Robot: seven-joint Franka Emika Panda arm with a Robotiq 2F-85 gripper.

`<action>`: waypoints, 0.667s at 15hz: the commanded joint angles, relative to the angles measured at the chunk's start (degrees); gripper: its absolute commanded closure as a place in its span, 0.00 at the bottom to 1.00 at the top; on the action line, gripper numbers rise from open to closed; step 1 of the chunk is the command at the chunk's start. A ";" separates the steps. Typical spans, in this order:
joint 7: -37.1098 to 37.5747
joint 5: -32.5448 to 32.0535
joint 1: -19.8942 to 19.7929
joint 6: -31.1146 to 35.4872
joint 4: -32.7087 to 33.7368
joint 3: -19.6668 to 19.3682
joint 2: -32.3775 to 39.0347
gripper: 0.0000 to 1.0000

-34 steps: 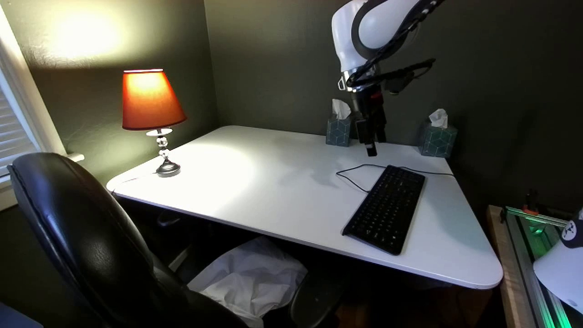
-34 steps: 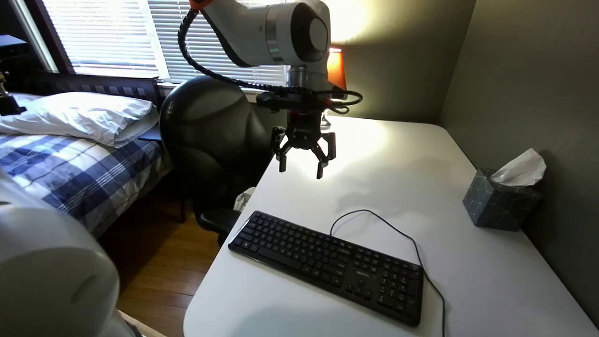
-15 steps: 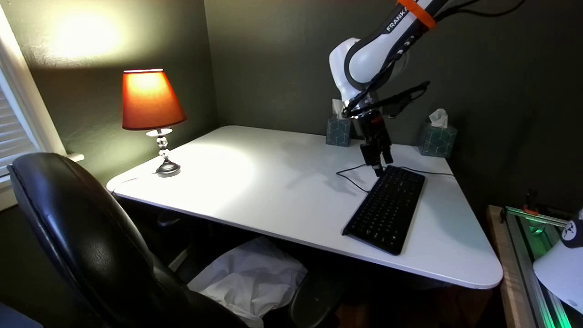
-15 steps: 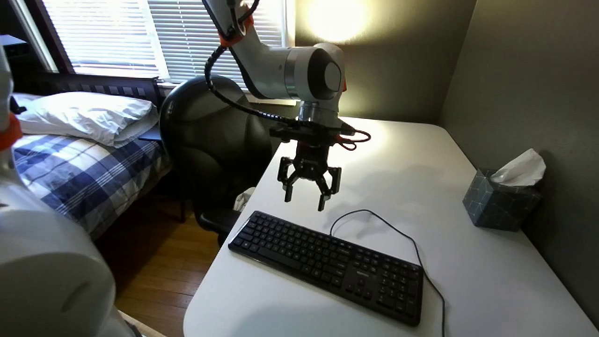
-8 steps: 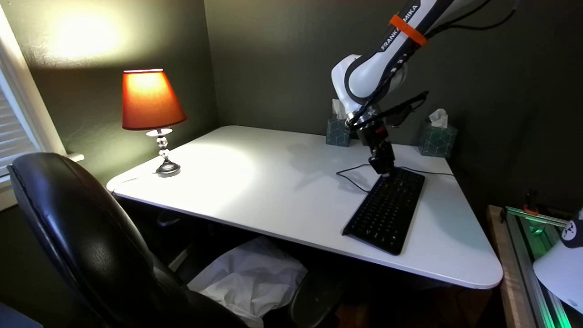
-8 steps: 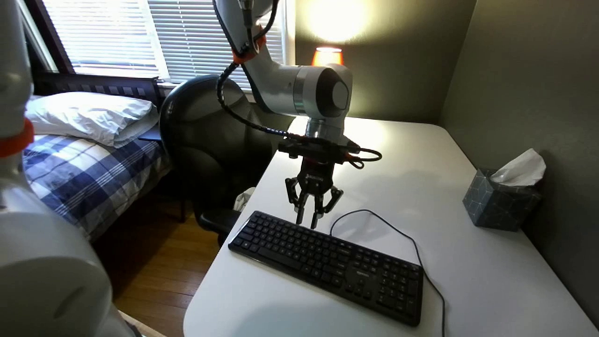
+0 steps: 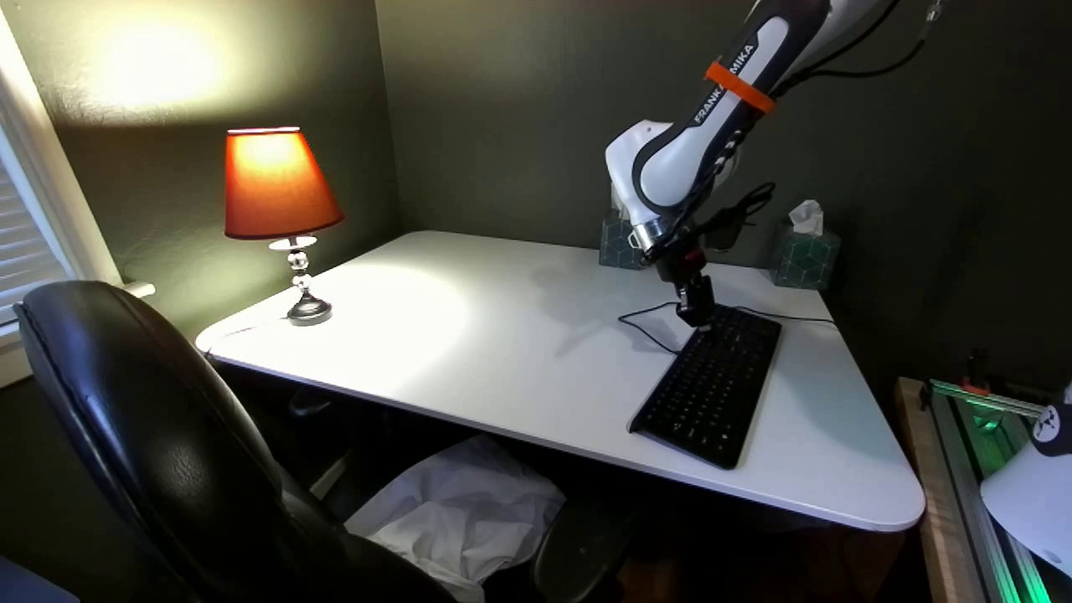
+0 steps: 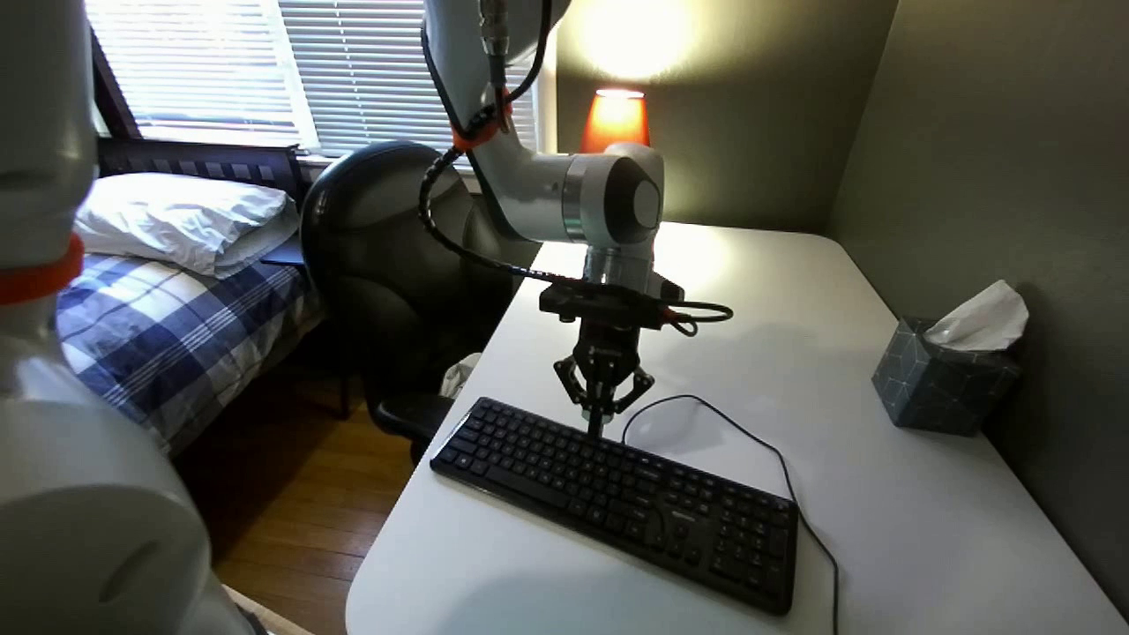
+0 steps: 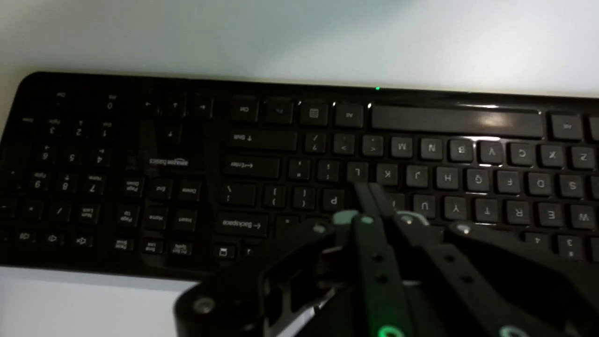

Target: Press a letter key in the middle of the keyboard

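Observation:
The black keyboard [image 8: 547, 472] lies flat on the white desk, visible in both exterior views. In the wrist view it appears upside down, its letter keys in the middle and right. My gripper [image 8: 596, 430] points down over the keyboard's back edge, near the middle of its length. Its two fingers are pressed together with nothing between them. In the wrist view the fingertips [image 9: 362, 188] cover the key between P and I, just short of the L key [image 9: 357, 172]. Whether the tips touch a key or hover above it, I cannot tell.
A thin dark cable [image 8: 767, 441] curves across the desk behind the keyboard. Two tissue boxes [image 7: 620, 243] stand along the wall. A lamp with a red shade [image 7: 280, 188] is at the desk's far end. A black office chair [image 8: 397, 265] stands beside the desk.
My gripper has come down from well above the desk to the keyboard. Its fingers, wide apart a second ago, have come together. The keyboard has not moved.

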 commanded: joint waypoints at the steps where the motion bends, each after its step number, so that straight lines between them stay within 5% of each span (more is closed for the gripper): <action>1: -0.57 -2.43 0.14 1.86 1.18 -0.45 2.46 1.00; 10: -0.27 -1.42 -0.04 0.36 1.57 -0.20 2.91 1.00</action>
